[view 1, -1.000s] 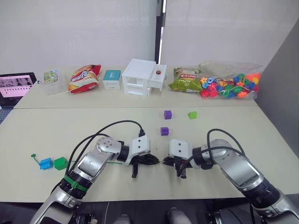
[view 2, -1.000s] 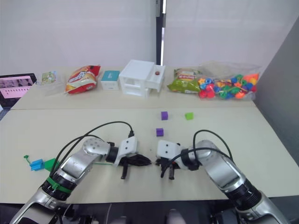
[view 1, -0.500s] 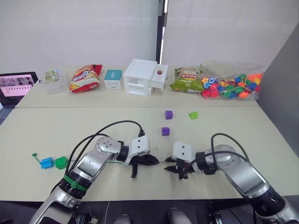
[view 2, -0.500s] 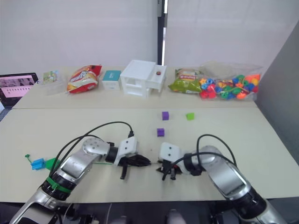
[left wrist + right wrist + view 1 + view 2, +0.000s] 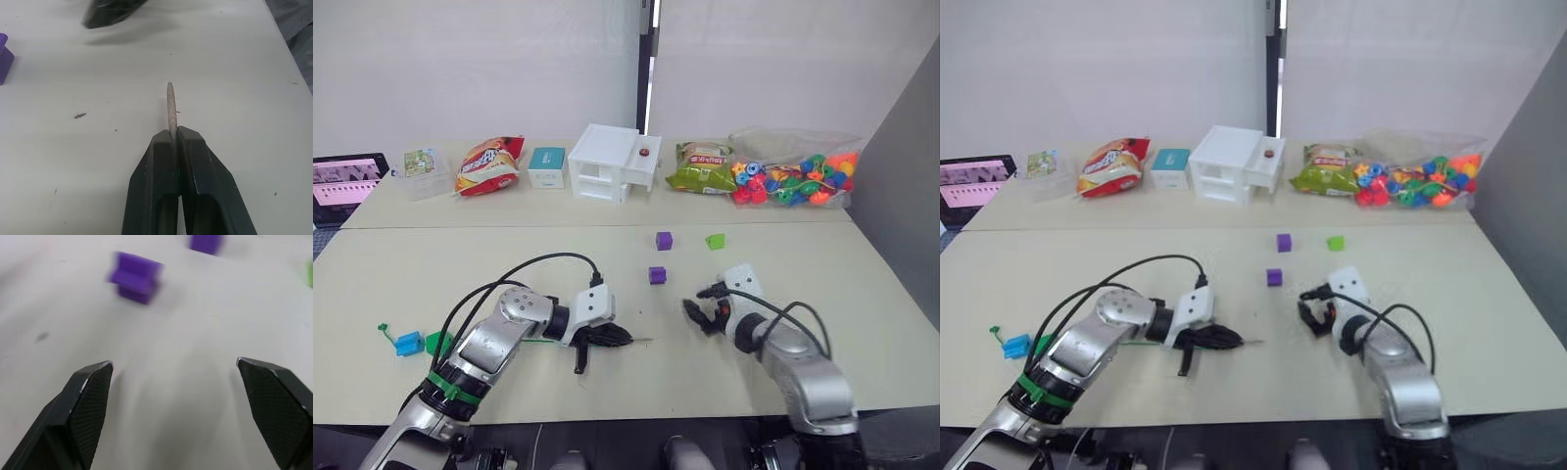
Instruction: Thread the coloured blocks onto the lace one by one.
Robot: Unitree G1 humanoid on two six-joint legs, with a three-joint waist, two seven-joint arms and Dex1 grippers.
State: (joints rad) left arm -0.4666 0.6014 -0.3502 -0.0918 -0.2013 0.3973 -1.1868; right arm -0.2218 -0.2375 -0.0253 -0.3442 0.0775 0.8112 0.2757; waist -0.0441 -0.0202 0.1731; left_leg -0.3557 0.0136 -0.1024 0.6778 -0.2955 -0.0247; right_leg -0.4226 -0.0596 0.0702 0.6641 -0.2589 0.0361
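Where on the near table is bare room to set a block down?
Bare: the stretch between the left hand and the right hand, and left-centre above the blue block. Crowded: the far table's snacks and bead bag.

bare table (image 5: 822,284) around right gripper (image 5: 702,308), purple block (image 5: 657,275) just ahead

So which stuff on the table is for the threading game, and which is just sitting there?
For the job:
lace
purple blocks
light green block
blue block
dark green block

Just lying about:
snack bags
white toy house
bag of beads
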